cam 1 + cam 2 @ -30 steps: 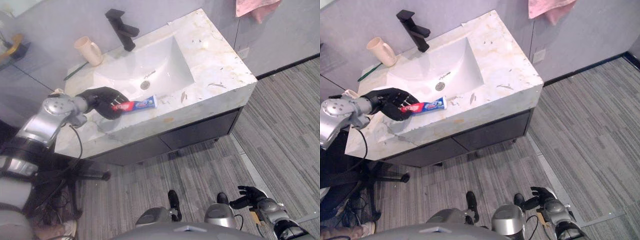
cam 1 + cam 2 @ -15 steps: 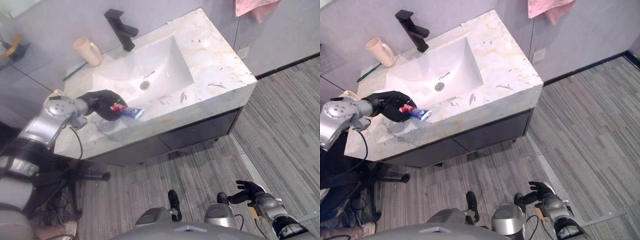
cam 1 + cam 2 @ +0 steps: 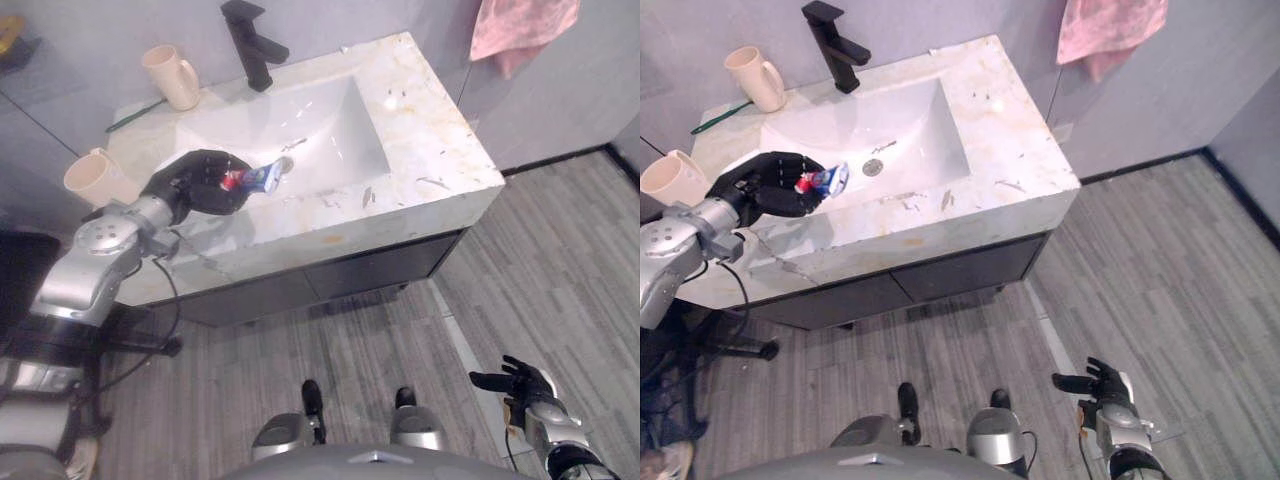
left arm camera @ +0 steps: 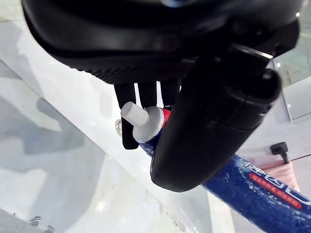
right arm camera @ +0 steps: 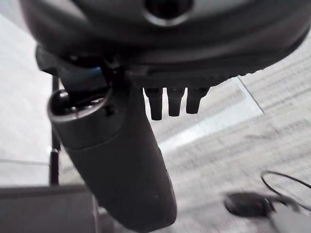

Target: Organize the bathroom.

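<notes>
My left hand (image 3: pixel 192 182) is shut on a red, white and blue toothpaste tube (image 3: pixel 257 178), held just above the marble counter (image 3: pixel 430 150) at the front left of the white basin (image 3: pixel 300 125). In the left wrist view the thumb (image 4: pixel 214 121) and fingers pinch the tube (image 4: pixel 257 189) near its white cap (image 4: pixel 133 115). A cream cup (image 3: pixel 170 75) stands at the back left of the counter, with a green toothbrush (image 3: pixel 135 115) lying beside it. My right hand (image 3: pixel 522 380) hangs low over the floor with its fingers (image 5: pixel 169 101) straight.
A black faucet (image 3: pixel 250 40) stands behind the basin. A second cream cup (image 3: pixel 88 178) is by the counter's left end, close to my left forearm. A pink towel (image 3: pixel 520 30) hangs on the wall at the right. Grey plank floor (image 3: pixel 560 260) lies to the right.
The camera has shifted. My left hand has lifted and turned the tube, which lay pointing right along the counter's front; its end now points toward the basin. The right hand stays low.
</notes>
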Available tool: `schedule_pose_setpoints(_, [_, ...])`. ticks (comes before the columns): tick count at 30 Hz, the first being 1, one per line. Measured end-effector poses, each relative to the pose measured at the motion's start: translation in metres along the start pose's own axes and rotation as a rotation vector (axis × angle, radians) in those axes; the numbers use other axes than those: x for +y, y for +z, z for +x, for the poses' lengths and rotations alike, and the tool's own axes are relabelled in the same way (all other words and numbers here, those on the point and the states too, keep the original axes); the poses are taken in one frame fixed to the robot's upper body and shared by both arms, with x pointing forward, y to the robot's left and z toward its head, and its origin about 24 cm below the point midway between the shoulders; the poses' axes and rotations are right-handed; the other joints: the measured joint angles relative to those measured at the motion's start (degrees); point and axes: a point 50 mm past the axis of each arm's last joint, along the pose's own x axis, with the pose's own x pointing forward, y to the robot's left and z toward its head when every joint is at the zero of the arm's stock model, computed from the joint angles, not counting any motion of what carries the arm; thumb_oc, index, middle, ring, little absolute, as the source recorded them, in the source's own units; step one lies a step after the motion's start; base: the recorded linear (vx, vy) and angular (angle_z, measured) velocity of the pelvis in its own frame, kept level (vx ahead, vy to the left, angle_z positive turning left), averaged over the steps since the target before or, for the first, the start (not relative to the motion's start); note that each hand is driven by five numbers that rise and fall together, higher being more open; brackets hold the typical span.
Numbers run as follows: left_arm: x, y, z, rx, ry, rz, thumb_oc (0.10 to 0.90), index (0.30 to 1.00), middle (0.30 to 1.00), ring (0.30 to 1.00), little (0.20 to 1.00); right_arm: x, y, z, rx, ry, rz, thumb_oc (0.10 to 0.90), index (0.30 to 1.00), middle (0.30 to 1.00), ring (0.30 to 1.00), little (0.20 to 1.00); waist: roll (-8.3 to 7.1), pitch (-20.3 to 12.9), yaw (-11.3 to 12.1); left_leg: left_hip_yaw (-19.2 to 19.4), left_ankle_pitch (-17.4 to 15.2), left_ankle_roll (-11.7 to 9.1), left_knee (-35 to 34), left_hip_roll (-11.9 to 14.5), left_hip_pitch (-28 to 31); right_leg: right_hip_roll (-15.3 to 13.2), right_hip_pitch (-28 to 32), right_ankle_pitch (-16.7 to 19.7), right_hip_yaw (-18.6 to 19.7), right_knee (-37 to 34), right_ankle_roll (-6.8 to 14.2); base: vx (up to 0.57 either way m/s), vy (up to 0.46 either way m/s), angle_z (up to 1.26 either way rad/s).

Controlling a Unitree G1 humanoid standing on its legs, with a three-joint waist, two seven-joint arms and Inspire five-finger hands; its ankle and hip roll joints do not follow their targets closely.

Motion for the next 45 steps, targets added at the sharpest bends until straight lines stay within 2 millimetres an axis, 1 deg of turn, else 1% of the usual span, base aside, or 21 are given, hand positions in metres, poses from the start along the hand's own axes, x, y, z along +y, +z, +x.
schedule_pose_setpoints(1, [0.000, 0.000, 0.000, 0.000, 0.000, 0.000, 0.400, 0.300, 0.300, 0.300, 0.300, 0.000, 0.000, 0.000, 0.000, 0.000, 0.000, 0.800, 0.900, 0.900, 0.900, 0.900, 0.00, 0.00, 0.00, 0.00, 0.00, 0.00, 0.00, 0.00, 0.00, 0.00, 0.00, 0.00, 0.00, 0.00, 0.00, 0.05, -0.103, -0.04])
schedule_pose_setpoints(2, [0.008, 0.000, -0.002, 0.020, 0.003, -0.009, 0.400, 0.300, 0.300, 0.300, 0.300, -0.015, 0.010, 0.003, -0.022, -0.063, 0.056, 0.800, 0.900, 0.900, 0.900, 0.900, -1.23, -0.66, 0.11, 0.00, 0.00, 0.00, -0.01, 0.44, 0.31, 0.48, 0.63, 0.31, -0.11, -0.50, -0.39, 0.04, -0.070, 0.01])
schedule_pose_setpoints(4, [0.018, 0.000, -0.003, 0.041, 0.019, -0.031, 0.400, 0.300, 0.300, 0.300, 0.300, -0.037, 0.025, 0.005, -0.053, -0.124, 0.082, 0.800, 0.900, 0.900, 0.900, 0.900, -1.48, -0.79, 0.30, -0.08, -0.22, -0.13, -0.02, 0.85, 0.53, 1.03, 1.07, 0.85, -0.07, -1.05, -0.65, 0.02, -0.037, 0.01])
schedule_pose_setpoints(9, [0.041, -0.001, -0.004, 0.092, 0.096, -0.115, 0.400, 0.300, 0.300, 0.300, 0.300, -0.097, 0.093, -0.006, -0.289, -0.314, 0.194, 0.800, 0.900, 0.900, 0.900, 0.900, -0.91, -1.13, 0.11, -0.08, -0.30, -0.11, -0.08, 1.16, 0.90, 1.35, 1.88, 1.87, 0.07, -2.04, -1.07, 0.00, 0.013, -0.02])
schedule_pose_setpoints(13, [0.046, 0.003, -0.001, 0.082, 0.107, -0.193, 0.400, 0.300, 0.300, 0.300, 0.300, -0.134, 0.169, -0.033, -0.550, -0.429, 0.247, 0.800, 0.900, 0.900, 0.900, 0.900, -0.10, -1.63, 0.10, -0.05, -0.26, 0.06, -0.11, 0.98, 0.84, 1.21, 1.85, 2.41, 0.18, -2.18, -1.14, 0.00, 0.017, -0.01])
schedule_pose_setpoints(14, [0.047, 0.006, -0.001, 0.068, 0.106, -0.212, 0.400, 0.300, 0.300, 0.300, 0.300, -0.136, 0.192, -0.045, -0.641, -0.429, 0.255, 0.800, 0.900, 0.900, 0.900, 0.900, 0.03, -1.72, 0.14, -0.08, -0.26, 0.07, -0.13, 1.02, 0.80, 1.23, 1.84, 2.52, 0.16, -2.21, -1.21, 0.00, 0.000, 0.00])
schedule_pose_setpoints(15, [0.046, 0.011, 0.002, 0.057, 0.095, -0.222, 0.400, 0.300, 0.300, 0.300, 0.300, -0.136, 0.235, -0.068, -0.809, -0.408, 0.281, 0.800, 0.900, 0.900, 0.900, 0.900, 0.53, -2.03, 0.12, -0.07, -0.19, 0.16, -0.17, 0.97, 0.63, 1.23, 1.83, 2.91, 0.17, -2.62, -1.15, 0.00, 0.000, 0.00])
schedule_pose_setpoints(16, [0.045, 0.018, 0.006, 0.045, 0.084, -0.223, 0.400, 0.300, 0.300, 0.300, 0.300, -0.133, 0.263, -0.087, -0.928, -0.388, 0.297, 0.800, 0.900, 0.900, 0.900, 0.900, 0.91, -2.27, 0.23, -0.08, -0.09, 0.30, -0.12, 0.93, 0.36, 1.23, 1.64, 3.16, 0.16, -2.90, -1.14, -0.03, 0.030, 0.03])
schedule_pose_setpoints(19, [0.044, 0.035, 0.013, 0.004, 0.061, -0.234, 0.400, 0.300, 0.300, 0.300, 0.300, -0.122, 0.319, -0.133, -1.177, -0.313, 0.276, 0.800, 0.900, 0.900, 0.900, 0.900, 1.87, -2.90, 0.68, -0.46, 0.33, 0.64, -0.06, 0.84, -0.47, 1.25, 0.93, 3.51, -0.03, -2.86, -1.08, -0.02, 0.011, 0.04])
schedule_pose_setpoints(23, [0.042, 0.061, 0.022, -0.035, 0.040, -0.212, 0.400, 0.300, 0.300, 0.300, 0.300, -0.092, 0.373, -0.191, -1.434, -0.140, 0.199, 0.800, 0.900, 0.900, 0.900, 0.900, 2.16, -3.09, 1.21, -0.65, 0.48, 0.70, -0.05, 0.91, -0.85, 1.35, 0.73, 3.57, -0.24, -3.09, -1.05, -0.01, -0.001, 0.00])
schedule_pose_setpoints(27, [0.034, 0.079, 0.029, -0.077, -0.003, -0.225, 0.400, 0.300, 0.300, 0.300, 0.300, -0.053, 0.393, -0.228, -1.569, 0.103, 0.077, 0.800, 0.900, 0.900, 0.900, 0.900, 2.05, -3.13, 3.21, -0.94, 0.48, 0.70, -0.05, 0.92, -0.88, 1.39, 0.97, 3.56, -0.68, -3.16, -1.05, 0.00, -0.020, 0.05])
schedule_pose_setpoints(30, [0.029, 0.081, 0.032, -0.068, -0.022, -0.212, 0.400, 0.300, 0.300, 0.300, 0.300, -0.027, 0.398, -0.231, -1.531, 0.280, 0.062, 0.800, 0.900, 0.900, 0.900, 0.900, 1.94, -3.16, 3.52, -1.69, 0.48, 0.70, -0.06, 0.87, -0.78, 1.42, 1.71, 3.50, -1.81, -3.21, -1.03, 0.02, -0.019, 0.15])
schedule_pose_setpoints(31, [0.029, 0.081, 0.032, -0.068, -0.022, -0.212, 0.400, 0.300, 0.300, 0.300, 0.300, -0.027, 0.398, -0.231, -1.531, 0.280, 0.062, 0.800, 0.900, 0.900, 0.900, 0.900, 1.94, -3.16, 3.52, -1.69, 0.48, 0.70, -0.06, 0.87, -0.78, 1.42, 1.71, 3.50, -1.81, -3.21, -1.03, 0.02, -0.010, 0.08])
schedule_pose_setpoints(32, [0.028, 0.079, 0.034, -0.058, -0.029, -0.216, 0.400, 0.300, 0.300, 0.300, 0.300, -0.008, 0.400, -0.232, -1.488, 0.391, 0.065, 0.800, 0.900, 0.900, 0.900, 0.900, 1.92, -3.16, 3.83, -2.02, 0.49, 0.70, -0.06, 0.89, -0.67, 1.45, 1.84, 3.48, -1.86, -3.22, -1.03, 0.07, -0.013, 0.07])
schedule_pose_setpoints(34, [0.026, 0.078, 0.035, -0.050, -0.038, -0.211, 0.400, 0.300, 0.300, 0.300, 0.300, 0.002, 0.400, -0.232, -1.464, 0.451, 0.056, 0.800, 0.900, 0.900, 0.900, 0.900, 1.86, -3.18, 4.53, -2.30, 0.58, 0.69, -0.07, 0.88, -0.75, 1.46, 1.93, 3.46, -2.28, -3.23, -1.06, 0.07, -0.010, 0.09])
schedule_pose_setpoints(35, [0.021, 0.076, 0.041, -0.030, -0.055, -0.221, 0.400, 0.300, 0.300, 0.300, 0.300, 0.023, 0.399, -0.231, -1.403, 0.546, 0.063, 0.800, 0.900, 0.900, 0.900, 0.900, 1.42, -3.42, 4.99, -2.61, 0.65, 0.67, -0.11, 0.86, -0.64, 1.47, 2.34, 3.41, -2.74, -3.26, -1.14, 0.02, -0.002, 0.07])
schedule_pose_setpoints(36, [0.021, 0.076, 0.041, -0.030, -0.055, -0.221, 0.400, 0.300, 0.300, 0.300, 0.300, 0.023, 0.399, -0.231, -1.403, 0.546, 0.063, 0.800, 0.900, 0.900, 0.900, 0.900, 1.42, -3.42, 4.99, -2.61, 0.65, 0.67, -0.11, 0.86, -0.64, 1.47, 2.34, 3.41, -2.74, -3.26, -1.14, 0.01, -0.004, 0.19])
schedule_pose_setpoints(37, [0.016, 0.076, 0.044, -0.022, -0.077, -0.217, 0.400, 0.300, 0.300, 0.300, 0.300, 0.052, 0.398, -0.235, -1.349, 0.678, 0.046, 0.800, 0.900, 0.900, 0.900, 0.900, 0.55, -3.87, 5.13, -3.04, 0.76, 0.66, -0.09, 0.87, -0.60, 1.54, 2.62, 3.28, -3.18, -3.27, -1.27, 0.07, -0.012, 0.13])
schedule_pose_setpoints(38, [0.011, 0.079, 0.049, -0.017, -0.095, -0.205, 0.400, 0.300, 0.300, 0.300, 0.300, 0.068, 0.397, -0.238, -1.318, 0.755, 0.042, 0.800, 0.900, 0.900, 0.900, 0.900, -0.27, -4.30, 6.33, -3.17, 0.91, 0.65, -0.06, 0.87, -0.64, 1.58, 2.64, 3.27, -3.27, -3.25, -1.29, 0.07, -0.016, 0.15])
schedule_pose_setpoints(41, [0.004, 0.088, 0.056, -0.020, -0.125, -0.188, 0.400, 0.300, 0.300, 0.300, 0.300, 0.086, 0.401, -0.246, -1.260, 0.878, 0.088, 0.800, 0.900, 0.900, 0.900, 0.900, -1.66, -5.01, 7.54, -4.03, 0.97, 0.67, -0.07, 0.69, -0.77, 1.48, 2.97, 3.20, -4.07, -3.28, -1.27, 0.08, -0.018, 0.13])
schedule_pose_setpoints(45, [0.004, 0.091, 0.056, -0.028, -0.128, -0.188, 0.400, 0.300, 0.300, 0.300, 0.300, 0.091, 0.400, -0.251, -1.210, 0.983, 0.148, 0.800, 0.900, 0.900, 0.900, 0.900, -3.12, -5.88, 8.16, -4.67, 0.97, 0.68, -0.06, 0.37, -0.80, 1.24, 3.33, 2.86, -4.71, -3.28, -0.95, 0.03, -0.005, 0.10])
